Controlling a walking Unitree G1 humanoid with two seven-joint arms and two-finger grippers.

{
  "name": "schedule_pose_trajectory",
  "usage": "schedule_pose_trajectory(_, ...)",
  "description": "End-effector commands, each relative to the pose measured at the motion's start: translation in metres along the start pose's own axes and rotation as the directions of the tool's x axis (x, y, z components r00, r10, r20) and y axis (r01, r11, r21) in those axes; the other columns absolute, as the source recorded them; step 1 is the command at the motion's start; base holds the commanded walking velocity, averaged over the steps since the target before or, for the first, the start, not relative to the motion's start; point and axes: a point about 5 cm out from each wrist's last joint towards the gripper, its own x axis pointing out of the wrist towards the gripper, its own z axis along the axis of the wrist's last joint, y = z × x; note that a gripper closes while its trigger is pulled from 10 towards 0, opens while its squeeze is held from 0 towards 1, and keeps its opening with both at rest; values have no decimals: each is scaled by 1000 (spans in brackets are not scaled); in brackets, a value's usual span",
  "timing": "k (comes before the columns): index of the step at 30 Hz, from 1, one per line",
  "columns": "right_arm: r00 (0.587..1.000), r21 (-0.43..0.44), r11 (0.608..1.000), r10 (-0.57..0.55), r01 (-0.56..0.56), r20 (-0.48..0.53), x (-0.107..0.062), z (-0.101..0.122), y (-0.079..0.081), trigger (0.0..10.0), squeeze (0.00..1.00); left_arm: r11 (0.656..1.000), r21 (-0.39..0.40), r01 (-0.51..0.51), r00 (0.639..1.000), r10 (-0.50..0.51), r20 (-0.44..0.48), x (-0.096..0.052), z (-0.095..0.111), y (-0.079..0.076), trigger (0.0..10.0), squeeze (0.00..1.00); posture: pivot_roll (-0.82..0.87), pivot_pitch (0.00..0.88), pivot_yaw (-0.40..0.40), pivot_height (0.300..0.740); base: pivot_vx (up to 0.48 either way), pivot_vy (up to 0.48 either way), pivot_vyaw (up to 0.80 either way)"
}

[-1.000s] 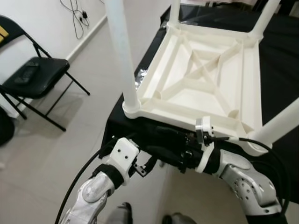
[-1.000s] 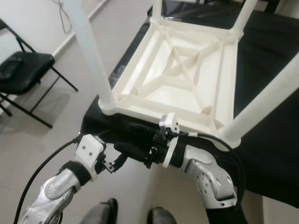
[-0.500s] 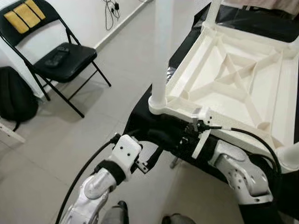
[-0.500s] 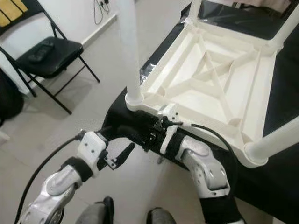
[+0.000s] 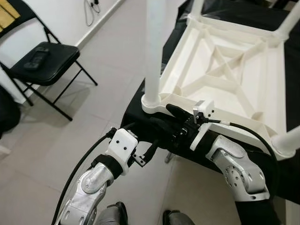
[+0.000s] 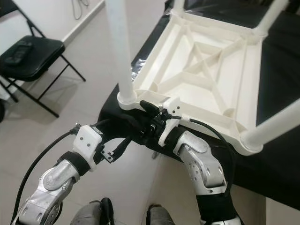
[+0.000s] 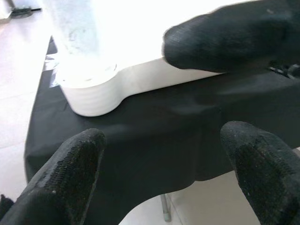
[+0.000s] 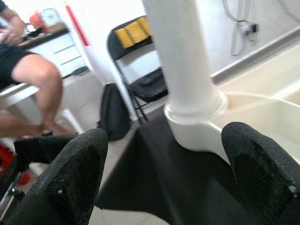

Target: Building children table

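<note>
Across comes the right claw (image 6: 149, 108), fingers spread, onto the rim of the upturned children table (image 5: 225, 70) beside its near leg (image 5: 152, 51); the left claw (image 5: 152, 149), also open, waits below that corner. A grip looks imminent. Legs point straight up from the black table (image 6: 276, 159).

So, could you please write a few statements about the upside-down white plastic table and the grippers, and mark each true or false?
1. The white plastic children's table lies upside down on a black cloth-covered surface. True.
2. The right gripper is at the table's near left corner, by the white leg. True.
3. The left gripper is clamped around that leg. False: it hangs open below the corner, touching nothing.
4. A red folding chair stands on the floor. False: the folding chair is black.
5. The right gripper's fingers are apart. True.
</note>
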Motion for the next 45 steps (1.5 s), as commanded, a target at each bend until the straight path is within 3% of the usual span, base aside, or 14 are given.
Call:
schedule_pose_trajectory(1,999,-11,999,-33,33,2,-8,-1,-1,10000,0,1000,-10,6,1000,-6,-18,-2,-4,-1,10000,0,32,250,-74,740,0,0,-800)
schedule_pose_trajectory(5,995,-12,995,-101,101,-10,-21,-5,-3,10000,0,1000,-8,15,1000,-15,-19,-1,-5,-1,10000,0,16,244,-60,740,0,0,-800)
schedule_pose_trajectory(13,988,-17,988,-152,152,-9,-24,-9,-6,10000,0,1000,-9,22,1000,-23,-19,1,-7,-2,10000,0,11,232,-54,740,0,0,-800)
schedule_pose_trajectory(19,958,9,959,-284,284,-47,-26,-38,-13,10000,0,996,-22,-85,990,82,-111,-7,-36,5,10000,0,57,136,-35,740,0,0,-800)
schedule_pose_trajectory(24,970,22,970,-241,242,-37,-21,-46,-6,10000,0,988,-36,-147,981,142,-130,-13,-43,8,10000,0,67,95,-35,740,0,0,-320)
schedule_pose_trajectory(32,974,12,974,-226,226,-27,-13,-53,-6,10000,0,981,-8,-192,975,190,-119,-8,-48,16,10000,0,77,50,-34,740,0,0,0)
schedule_pose_trajectory(45,970,-17,970,-243,243,15,-6,-46,-11,10000,0,979,39,-201,979,203,-37,2,-25,39,10000,0,66,48,-19,740,0,0,0)
